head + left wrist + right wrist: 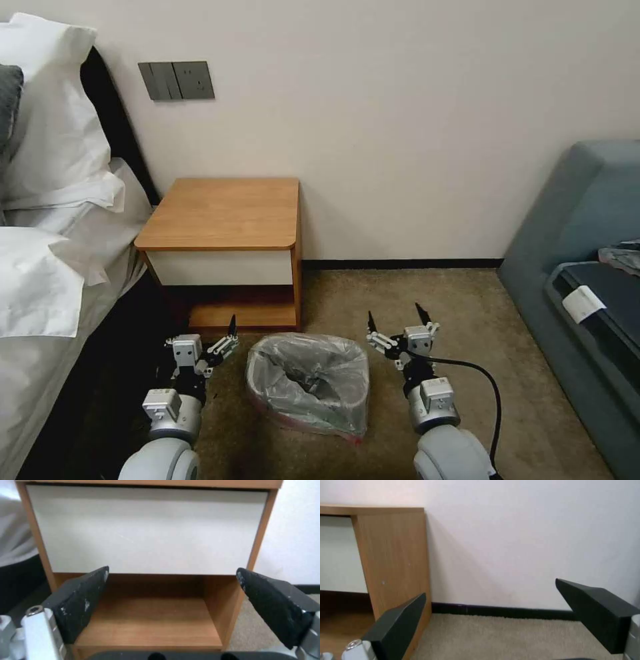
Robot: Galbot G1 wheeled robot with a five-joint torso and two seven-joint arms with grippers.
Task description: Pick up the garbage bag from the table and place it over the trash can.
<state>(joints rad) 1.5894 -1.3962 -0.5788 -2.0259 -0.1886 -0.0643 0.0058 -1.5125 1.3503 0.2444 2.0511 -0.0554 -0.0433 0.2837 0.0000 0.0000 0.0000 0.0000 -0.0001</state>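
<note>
The left hand hangs low over the carpet just to the left of the trash can, its two black tapered fingers spread wide and holding nothing. In the left wrist view the left hand faces the desk head-on, with its scuffed, wedge-shaped fingers framing the open lower shelf; they touch neither the wood nor the white drawer front.

The right hand sits at about the same height on the other side of the trash can, also released and empty, its fingers splayed apart. In the right wrist view the right hand points at the bare cream wall and dark baseboard, with the desk's flat wooden side panel beside one finger.

The garbage bag is already on the trash can, which stands on the beige short-pile carpet just in front of the desk's right corner. The thin, crinkly, translucent grey plastic is draped over the rolled rim and sags into the opening in loose folds; its lower part hangs down the front wall, where a pinkish-red edge lies near the floor. The trash can shows through as a rounded rectangle.

The desk has a smooth orange-brown top with rounded front corners. A bed with white pillows stands to its left.
</note>
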